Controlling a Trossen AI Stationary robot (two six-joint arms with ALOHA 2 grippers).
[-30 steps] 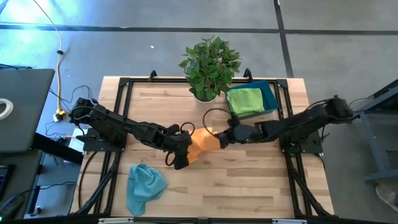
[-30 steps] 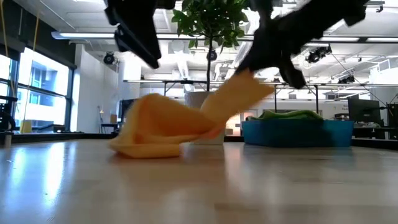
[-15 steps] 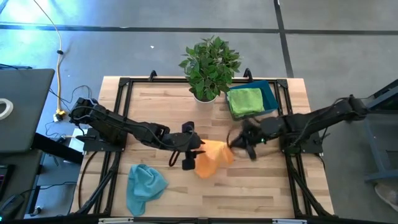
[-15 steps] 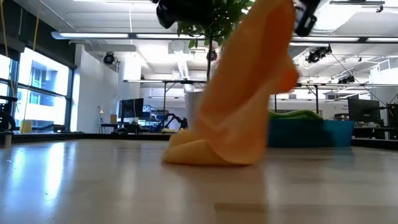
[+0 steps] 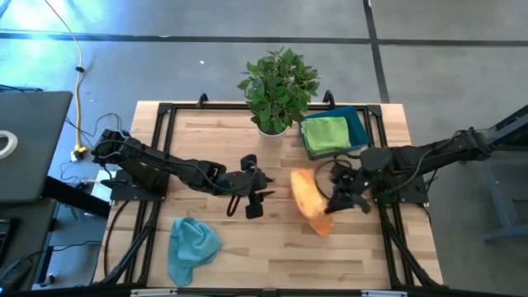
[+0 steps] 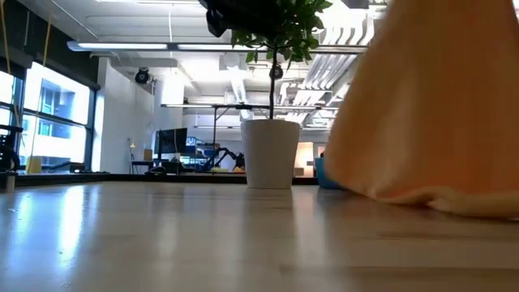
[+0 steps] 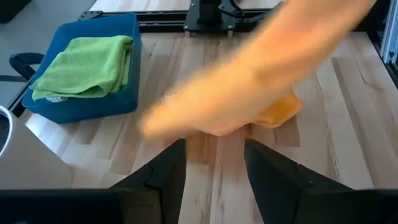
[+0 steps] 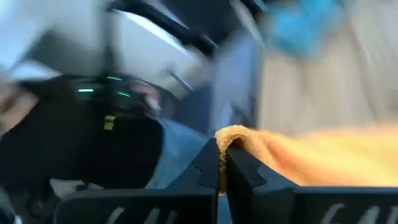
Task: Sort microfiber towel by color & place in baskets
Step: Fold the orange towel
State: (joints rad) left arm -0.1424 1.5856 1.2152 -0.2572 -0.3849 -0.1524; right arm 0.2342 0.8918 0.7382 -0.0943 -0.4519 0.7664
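My right claw (image 5: 332,200), pinched tight on the orange towel (image 5: 309,200), has swung it off the bench (image 5: 363,256) centre toward the basket (image 5: 356,124) side within 1 second, while my left claw (image 5: 257,198) has let go and hangs wide near the middle.

On the bench (image 5: 214,239), the plant pot (image 5: 272,125) stands at the middle of the far edge, with the basket (image 5: 356,124) just to its right. One towel (image 5: 325,134) lies in the basket. A second towel (image 5: 194,243) lies near the front left corner. A third towel (image 5: 309,200) hangs right of centre, pinched in the right tool (image 5: 332,198). The left tool (image 5: 257,192) sits near the centre, left of that towel and apart from it.
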